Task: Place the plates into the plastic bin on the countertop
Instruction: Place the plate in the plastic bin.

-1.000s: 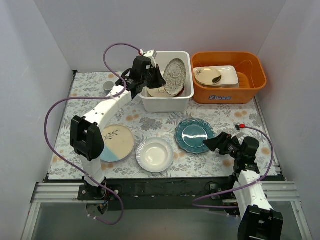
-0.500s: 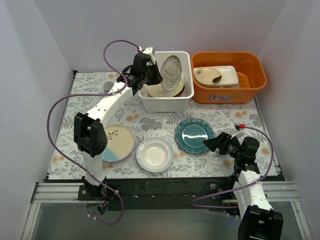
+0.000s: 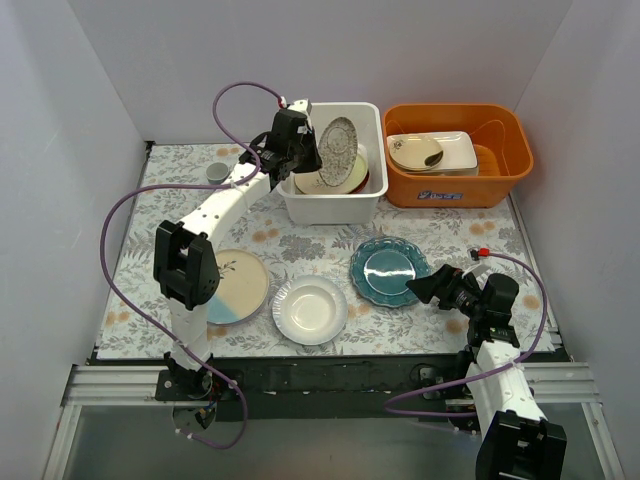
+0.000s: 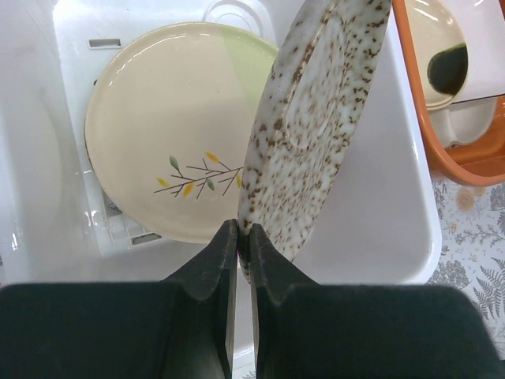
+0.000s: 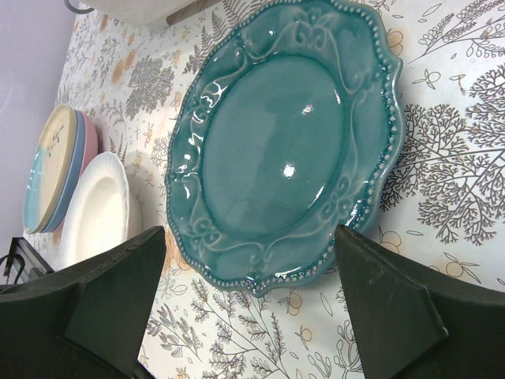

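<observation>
My left gripper (image 3: 308, 150) (image 4: 243, 233) is shut on the rim of a cream plate speckled brown (image 3: 338, 152) (image 4: 316, 118). It holds the plate on edge, nearly upright, over the white plastic bin (image 3: 330, 210) (image 4: 394, 221). A cream plate with a sprig (image 4: 166, 126) lies in the bin beneath it. My right gripper (image 3: 420, 291) (image 5: 249, 230) is open at the near edge of the teal plate (image 3: 388, 270) (image 5: 284, 150) on the countertop (image 3: 450, 235), touching nothing. A white plate (image 3: 310, 309) (image 5: 99, 213) and a cream-and-light-blue plate (image 3: 232, 285) (image 5: 51, 170) stacked on blue and pink ones lie to the left.
An orange tub (image 3: 460, 190) stands right of the bin and holds a rectangular white dish (image 3: 450, 150) with a beige bowl. A small grey mug (image 3: 215, 173) sits at the back left. White walls close in the sides and the back.
My left gripper has turned the speckled plate more upright over the bin and shifted slightly left. The right arm has not moved.
</observation>
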You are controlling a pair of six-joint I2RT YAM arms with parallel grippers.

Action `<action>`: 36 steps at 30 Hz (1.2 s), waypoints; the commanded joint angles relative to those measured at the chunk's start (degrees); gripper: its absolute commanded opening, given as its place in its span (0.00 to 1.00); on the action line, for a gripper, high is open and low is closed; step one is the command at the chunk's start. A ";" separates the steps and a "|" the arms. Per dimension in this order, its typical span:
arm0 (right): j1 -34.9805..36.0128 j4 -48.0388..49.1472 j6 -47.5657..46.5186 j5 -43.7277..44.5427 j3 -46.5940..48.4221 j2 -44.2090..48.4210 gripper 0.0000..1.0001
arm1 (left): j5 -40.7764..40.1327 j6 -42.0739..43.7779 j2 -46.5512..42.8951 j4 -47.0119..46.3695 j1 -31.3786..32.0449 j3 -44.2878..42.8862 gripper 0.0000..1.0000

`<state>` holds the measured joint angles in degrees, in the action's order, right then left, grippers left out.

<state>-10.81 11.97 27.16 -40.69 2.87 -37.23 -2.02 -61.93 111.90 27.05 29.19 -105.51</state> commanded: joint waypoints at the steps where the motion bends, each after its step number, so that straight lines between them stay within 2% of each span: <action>1: 0.09 -0.98 -1.05 0.61 -0.50 -0.12 0.95 | -2.02 0.94 -2.30 -2.79 -0.19 -3.12 0.00; 13: 0.08 -0.89 -0.88 0.43 -0.41 -0.03 0.95 | -2.81 1.64 -1.42 -2.44 -0.19 -3.82 0.00; 36: 0.08 -0.63 -0.70 0.43 -0.50 -0.38 0.95 | -1.49 1.64 6.84 0.29 -0.19 -5.76 0.00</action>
<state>-10.81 11.97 27.03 -40.69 2.87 -37.23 -3.77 -60.64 119.79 28.75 29.19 -108.49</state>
